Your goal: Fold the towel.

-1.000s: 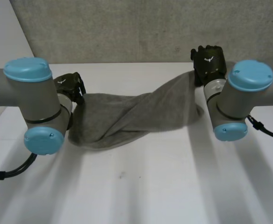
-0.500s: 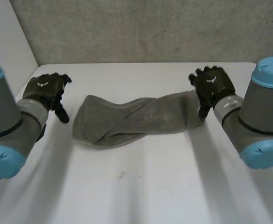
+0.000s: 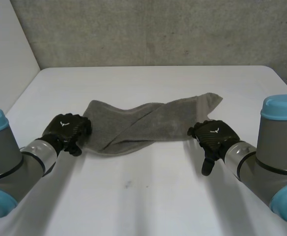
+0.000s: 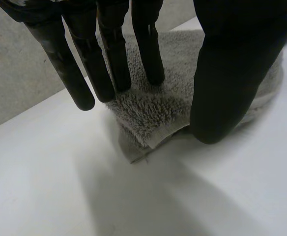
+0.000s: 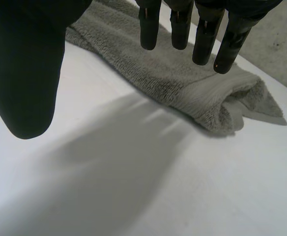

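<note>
Open table around rumpled towel

The towel is grey-brown terry cloth, with a rough, looped nap that is matt all over and a flatter woven band along its hem. The table under it is white, smooth and matt. The left hand and right hand are black, their fingers smooth with a dull sheen, like hard plastic. The arm caps are smooth light-blue plastic. The wall beyond the table's far edge looks rough and grainy — like concrete.
</note>
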Controlling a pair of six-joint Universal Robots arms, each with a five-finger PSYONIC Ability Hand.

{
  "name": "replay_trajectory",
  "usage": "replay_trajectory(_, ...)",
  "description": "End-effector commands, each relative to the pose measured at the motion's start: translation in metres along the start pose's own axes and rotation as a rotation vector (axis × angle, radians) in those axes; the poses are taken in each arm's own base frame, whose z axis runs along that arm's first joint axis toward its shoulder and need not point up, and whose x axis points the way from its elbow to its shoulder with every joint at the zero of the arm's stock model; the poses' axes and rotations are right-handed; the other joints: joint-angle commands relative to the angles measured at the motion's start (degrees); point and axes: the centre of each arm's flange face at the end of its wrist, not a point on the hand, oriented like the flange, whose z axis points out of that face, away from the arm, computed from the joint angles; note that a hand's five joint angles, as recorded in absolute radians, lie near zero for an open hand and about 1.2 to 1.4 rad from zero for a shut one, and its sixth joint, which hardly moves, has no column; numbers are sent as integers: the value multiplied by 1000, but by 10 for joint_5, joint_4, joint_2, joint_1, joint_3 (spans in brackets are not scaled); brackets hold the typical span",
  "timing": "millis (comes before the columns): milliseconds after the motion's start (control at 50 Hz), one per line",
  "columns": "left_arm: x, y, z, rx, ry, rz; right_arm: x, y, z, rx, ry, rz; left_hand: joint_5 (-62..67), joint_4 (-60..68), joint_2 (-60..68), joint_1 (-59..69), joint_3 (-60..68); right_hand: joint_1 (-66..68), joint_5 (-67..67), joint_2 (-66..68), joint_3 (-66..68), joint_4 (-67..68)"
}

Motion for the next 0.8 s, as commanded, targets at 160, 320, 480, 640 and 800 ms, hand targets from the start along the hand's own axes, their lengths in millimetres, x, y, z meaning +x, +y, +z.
replay_trajectory(160,2,19,37,-5,13,75,-3,10,0,-3,-1,2,108,106,106,105,106,-18,-33,-33,-22,-32)
replay_trajectory(320,-2,7,56,87,-11,130,-2,1,2,38,6,-5,446,444,444,443,444,-18,-33,-33,-22,-32)
replay_trajectory(480,10,-39,34,188,-1,149,2,-19,5,93,16,96,446,444,444,443,444,-18,-33,-33,-22,-32)
replay_trajectory(640,21,-109,-24,337,22,98,-8,-46,3,158,-73,330,446,444,444,443,444,-18,-33,-33,-22,-32)
replay_trajectory(800,21,-150,-64,457,27,6,-49,-61,3,188,-283,430,446,444,444,443,444,-18,-33,-33,-22,-32)
